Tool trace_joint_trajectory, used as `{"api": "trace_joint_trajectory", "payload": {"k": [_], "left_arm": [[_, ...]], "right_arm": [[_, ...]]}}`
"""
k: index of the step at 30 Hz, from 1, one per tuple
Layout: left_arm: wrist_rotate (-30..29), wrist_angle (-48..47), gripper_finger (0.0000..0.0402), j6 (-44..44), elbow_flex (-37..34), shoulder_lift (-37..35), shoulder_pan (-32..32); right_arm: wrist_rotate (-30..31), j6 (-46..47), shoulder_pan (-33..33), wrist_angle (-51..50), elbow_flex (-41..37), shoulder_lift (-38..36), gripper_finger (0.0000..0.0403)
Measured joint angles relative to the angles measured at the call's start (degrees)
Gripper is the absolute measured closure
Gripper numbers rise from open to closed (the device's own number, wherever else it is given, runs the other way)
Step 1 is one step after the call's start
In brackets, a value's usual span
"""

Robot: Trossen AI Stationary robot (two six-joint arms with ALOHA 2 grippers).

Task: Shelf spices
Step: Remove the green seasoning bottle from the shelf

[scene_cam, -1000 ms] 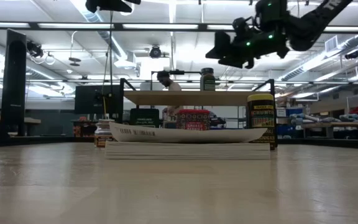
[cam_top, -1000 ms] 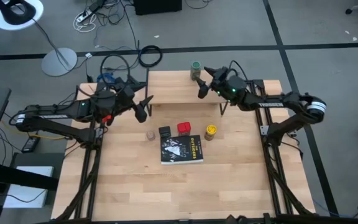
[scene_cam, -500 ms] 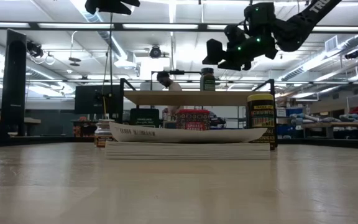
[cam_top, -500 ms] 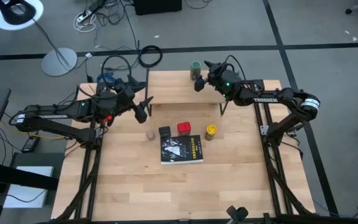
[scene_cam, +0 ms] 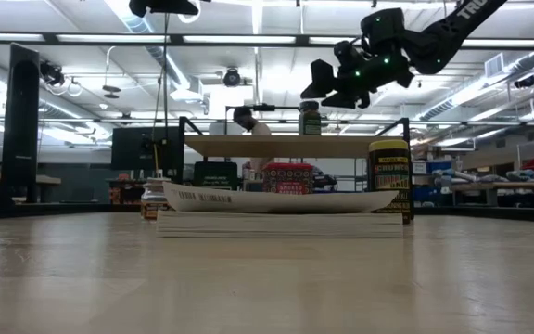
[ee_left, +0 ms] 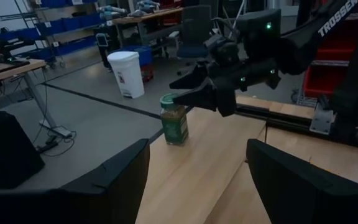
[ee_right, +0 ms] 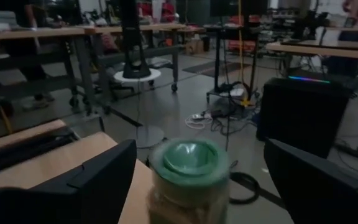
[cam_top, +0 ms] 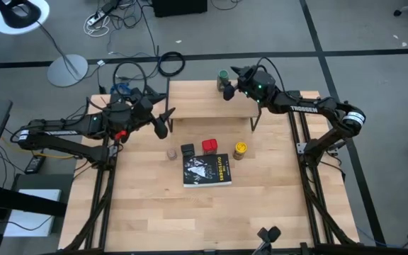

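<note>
Spread wide, the fingers (ee_right: 104, 180) of the right gripper (cam_top: 227, 83) flank the green-topped jar (cam_top: 223, 77) without touching it; in the right wrist view the jar's green lid sits between the two dark fingers with a clear gap on each side; the left wrist view shows the same gripper just behind and above the jar, its tips level with the lid. That jar stands upright on the shelf (cam_top: 197, 106), near the far edge just right of its middle; the shelf sits at the far side of the bench (cam_top: 147, 205).

The left gripper (cam_top: 166, 119) hangs near the shelf's left end, fingers (ee_left: 123, 171) also well apart and holding nothing.

On the bench in front of the shelf four spices stand in a row: the pale little jar (cam_top: 171, 153), the dark green-black tin (cam_top: 188, 150), the red tin (cam_top: 210, 146) and the yellow-topped jar (cam_top: 240, 149); a flat black book (cam_top: 207, 171) lies just in front of them, close to the two tins; the pale jar stands apart to the left.
</note>
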Motion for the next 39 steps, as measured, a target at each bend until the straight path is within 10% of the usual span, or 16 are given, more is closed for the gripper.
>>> {"api": "trace_joint_trajectory", "payload": {"k": [28,39], "left_arm": [[0.0,1.6,0.0129,-1.5,0.0,0.0,0.0],[0.0,0.8,0.0129,-1.5,0.0,0.0,0.0]], "right_arm": [[-9.7,1.4,-2.7,-1.1,1.7,5.6,0.0081],[-9.2,3.3,-2.2,-0.7,1.8,5.6,0.0172]]}}
